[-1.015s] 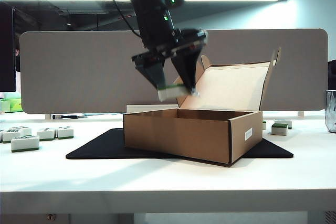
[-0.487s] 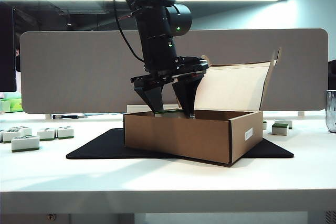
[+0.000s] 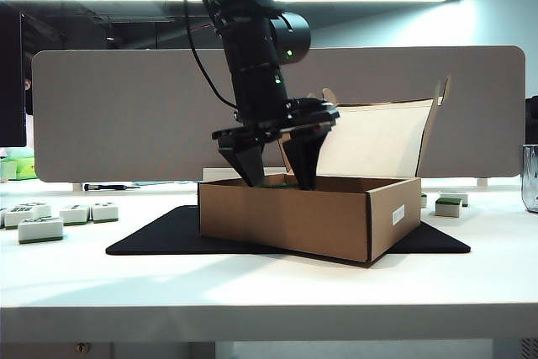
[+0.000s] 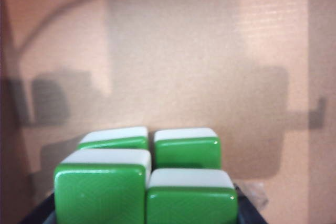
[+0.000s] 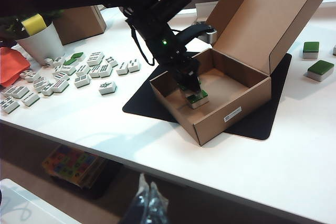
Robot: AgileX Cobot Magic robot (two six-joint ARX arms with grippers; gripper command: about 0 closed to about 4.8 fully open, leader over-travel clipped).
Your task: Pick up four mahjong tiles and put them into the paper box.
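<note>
A white table (image 3: pixel 252 292) carries a black mat (image 3: pixel 160 237) at its centre, with loose mahjong tiles (image 3: pixel 40 229) at the left edge and more tiles (image 3: pixel 447 206) at far right.

Left claw (image 5: pixel 193 88) reaches down inside open paper box (image 5: pixel 247 95), center frame, closed on green-backed mahjong tiles (image 5: pixel 197 98). Loose tiles (image 5: pixel 79 73) on table (image 5: pixel 294 156), left. Right claw (image 5: pixel 148 203) low in the frame, blurred.
</note>
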